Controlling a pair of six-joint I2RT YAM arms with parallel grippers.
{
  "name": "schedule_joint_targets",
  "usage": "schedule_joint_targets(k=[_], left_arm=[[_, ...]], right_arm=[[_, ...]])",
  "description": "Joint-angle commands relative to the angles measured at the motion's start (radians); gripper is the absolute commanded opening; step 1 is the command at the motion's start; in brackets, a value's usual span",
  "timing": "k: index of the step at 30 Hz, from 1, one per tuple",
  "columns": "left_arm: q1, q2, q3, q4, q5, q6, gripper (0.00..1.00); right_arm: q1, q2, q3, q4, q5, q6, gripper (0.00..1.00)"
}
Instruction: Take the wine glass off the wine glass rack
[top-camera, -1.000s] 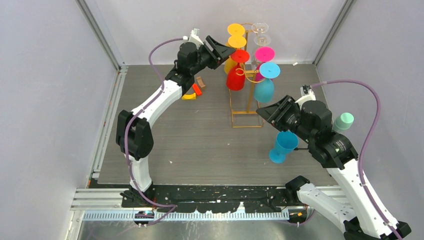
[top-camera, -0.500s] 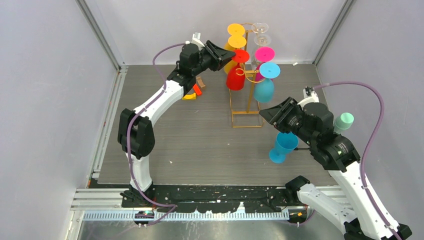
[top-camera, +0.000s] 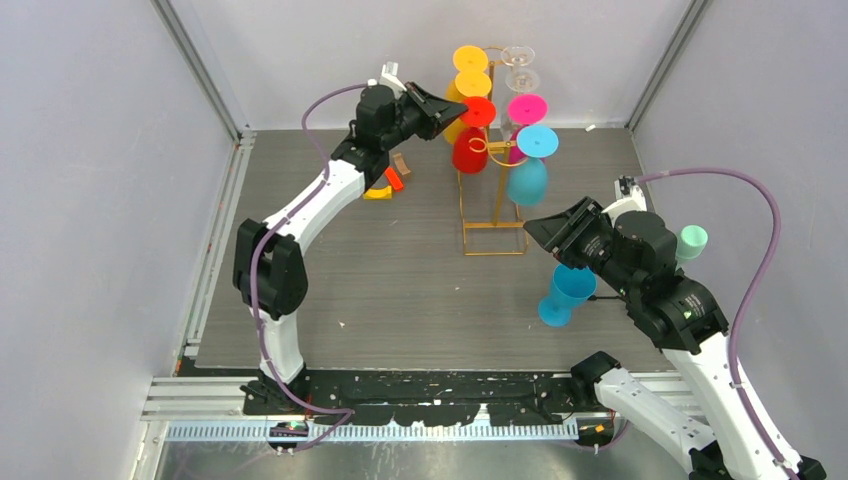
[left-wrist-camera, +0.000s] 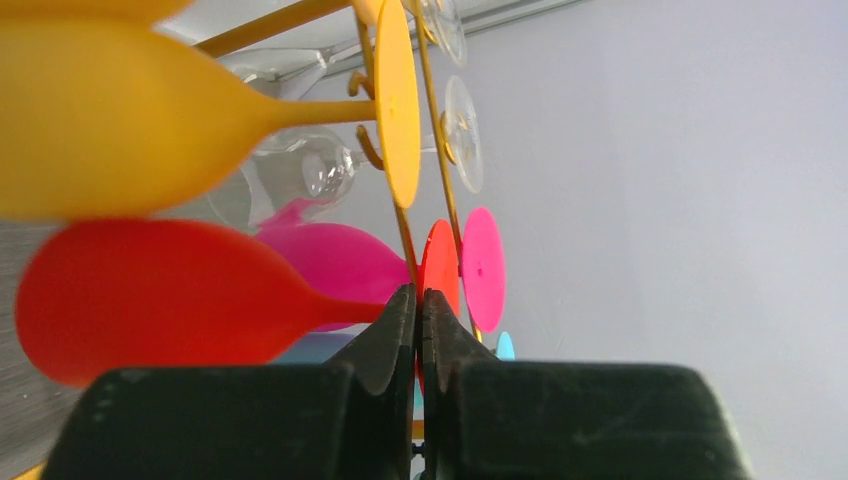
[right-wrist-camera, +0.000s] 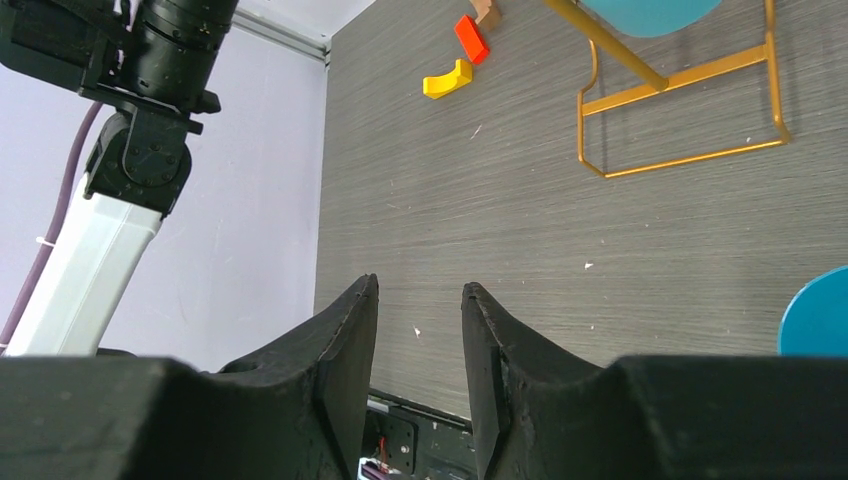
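Left gripper (left-wrist-camera: 415, 295) closed at the red wine glass (left-wrist-camera: 150, 300) foot at the wine glass rack (right-wrist-camera: 605, 43); right gripper (right-wrist-camera: 420, 287) fingers apart, empty, near the rack's base.

Wine glass rack (top-camera: 495, 253): thin gold wire, upright on a rectangular base at the far middle of the bench, with curled hooks down both sides of its stem.

Red wine glass (top-camera: 470, 155): opaque, hanging bowl-down on the rack's left side, below the top hooks. Round flat foot uppermost, close against the gold upright (left-wrist-camera: 442, 170). Thin stem just under the foot, beside the closed-up fingers of the left tool (top-camera: 462, 106), reaching in from the left. Bowl clear of the bench.
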Motion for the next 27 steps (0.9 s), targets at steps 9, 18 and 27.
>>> schedule_joint_targets(k=[9,18,27], left_arm=[[0.001,-0.092,0.054,-0.059,-0.005,0.066,0.0],[0.003,-0.134,0.028,-0.069,-0.021,0.074,0.0],[0.042,-0.195,-0.019,-0.081,-0.022,0.081,0.0]], right_arm=[[-0.003,-0.011,-0.008,0.028,0.025,-0.015,0.42],[-0.003,-0.012,-0.005,0.03,0.024,-0.007,0.41],[-0.003,-0.03,-0.017,0.046,0.026,0.001,0.56]])
